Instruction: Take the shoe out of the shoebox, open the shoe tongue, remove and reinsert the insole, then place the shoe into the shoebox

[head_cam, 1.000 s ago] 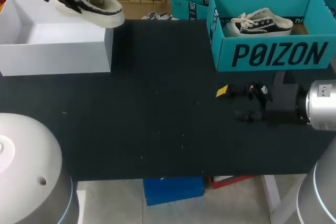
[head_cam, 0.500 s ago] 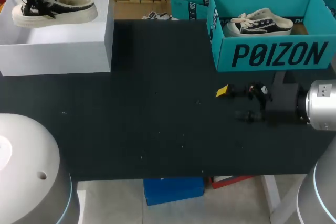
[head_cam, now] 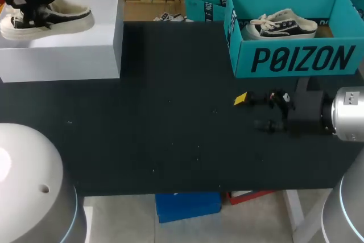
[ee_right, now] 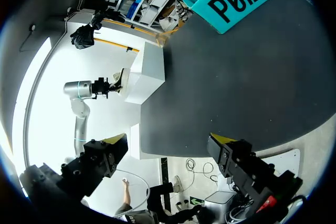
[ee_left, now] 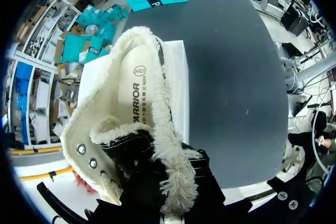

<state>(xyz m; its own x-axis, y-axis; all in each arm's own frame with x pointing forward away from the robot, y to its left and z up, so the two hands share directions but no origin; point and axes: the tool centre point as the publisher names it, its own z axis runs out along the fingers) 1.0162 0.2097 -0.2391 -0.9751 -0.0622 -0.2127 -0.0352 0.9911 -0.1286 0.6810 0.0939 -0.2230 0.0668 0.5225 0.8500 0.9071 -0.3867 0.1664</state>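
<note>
Head view: right gripper (head_cam: 253, 112) hangs above the near desk (head_cam: 170, 140), fingers spread, empty. Far left, the left gripper (head_cam: 28, 5) pinches the fleece-lined shoe (head_cam: 54, 20) by its collar, at rim level over the white shoebox (head_cam: 62, 61). Step, judged: final placement. Next: lower, level the sole, release.

Robot lab: left arm (head_cam: 28, 186), right arm (head_cam: 347, 120) flank black table (head_cam: 170, 140) bearing white shoebox (head_cam: 62, 55), teal shoebox (head_cam: 296, 58).
</note>
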